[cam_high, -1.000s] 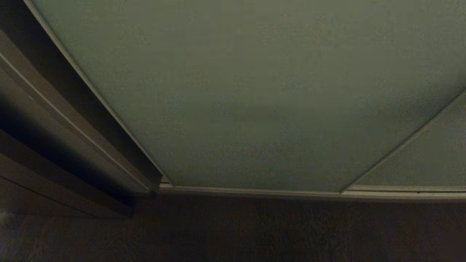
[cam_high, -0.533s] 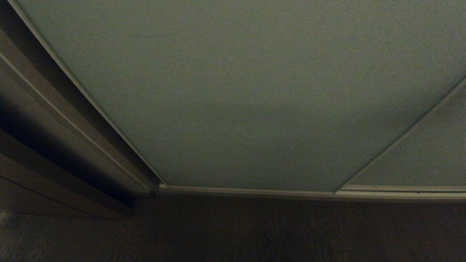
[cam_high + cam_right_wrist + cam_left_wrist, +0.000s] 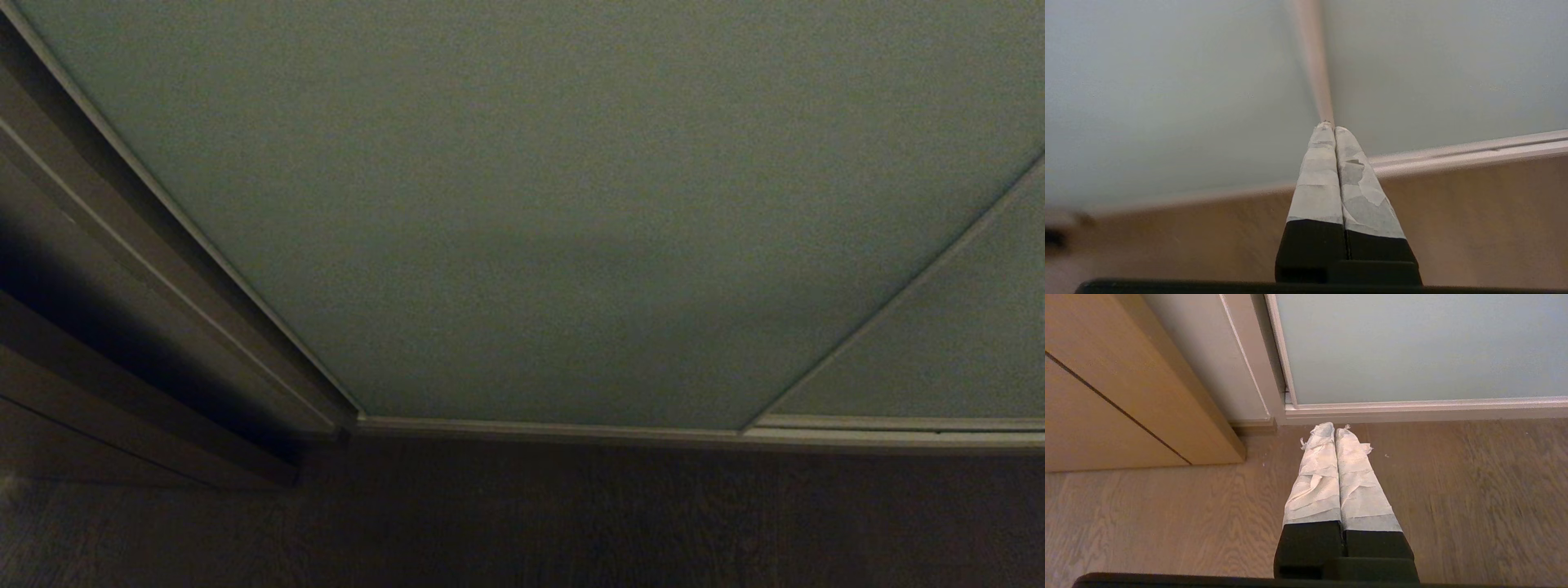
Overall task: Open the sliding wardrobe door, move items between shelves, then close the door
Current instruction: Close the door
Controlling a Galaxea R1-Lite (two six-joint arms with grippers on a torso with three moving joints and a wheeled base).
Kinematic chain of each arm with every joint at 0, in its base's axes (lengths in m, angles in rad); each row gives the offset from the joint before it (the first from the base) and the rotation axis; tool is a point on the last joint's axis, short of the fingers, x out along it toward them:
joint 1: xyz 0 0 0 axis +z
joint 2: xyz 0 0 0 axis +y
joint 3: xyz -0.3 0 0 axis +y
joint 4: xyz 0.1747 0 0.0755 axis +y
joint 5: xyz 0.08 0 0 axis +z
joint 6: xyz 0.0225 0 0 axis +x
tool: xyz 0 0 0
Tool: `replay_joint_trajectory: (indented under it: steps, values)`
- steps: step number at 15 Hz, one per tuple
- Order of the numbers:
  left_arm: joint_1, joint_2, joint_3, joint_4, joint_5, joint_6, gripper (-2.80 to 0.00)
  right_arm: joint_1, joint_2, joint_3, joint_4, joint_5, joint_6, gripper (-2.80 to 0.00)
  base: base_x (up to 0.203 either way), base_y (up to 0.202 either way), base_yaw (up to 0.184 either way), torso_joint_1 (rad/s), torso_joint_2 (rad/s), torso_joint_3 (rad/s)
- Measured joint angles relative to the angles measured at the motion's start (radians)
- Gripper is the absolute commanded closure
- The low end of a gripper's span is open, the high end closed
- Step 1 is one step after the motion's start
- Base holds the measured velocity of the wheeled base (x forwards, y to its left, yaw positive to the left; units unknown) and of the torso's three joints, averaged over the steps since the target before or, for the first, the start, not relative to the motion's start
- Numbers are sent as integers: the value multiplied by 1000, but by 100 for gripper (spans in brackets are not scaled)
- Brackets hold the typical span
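sliding wardrobe door (image 3: 1167, 102) | ahead of right gripper (image 3: 1334, 128) | both jaws closed, empty

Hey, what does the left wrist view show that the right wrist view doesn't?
Only the left wrist view shows the tan wooden cabinet, the pale upright frame beside the door, and the left gripper, shut above the floor. Only the right wrist view shows the right gripper, shut, pointing at the vertical seam between two panels. Both show the sliding wardrobe door, its bottom rail and wood floor.
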Motion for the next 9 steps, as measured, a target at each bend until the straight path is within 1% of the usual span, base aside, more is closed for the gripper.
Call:
replay_joint_trajectory:
  steps: [1,3,4,6,7,9]
  values:
    - [0,0,0,0,0,0,0,45,-71,73,1,-40,-37,0,0,0,0,0,0,0]
    - [0,0,0,0,0,-1,0,124,-224,241,4,-95,-108,0,0,0,0,0,0,0]
    - [0,0,0,0,0,0,0,161,-311,339,4,-115,-153,0,0,0,0,0,0,0]
    - [0,0,0,0,0,-1,0,224,-458,498,4,-143,-218,0,0,0,0,0,0,0]
    - [0,0,0,0,0,-1,0,252,-533,562,13,-165,-239,0,0,0,0,0,0,0]
    - [0,0,0,0,0,0,0,291,-638,662,31,-220,-250,0,0,0,0,0,0,0]
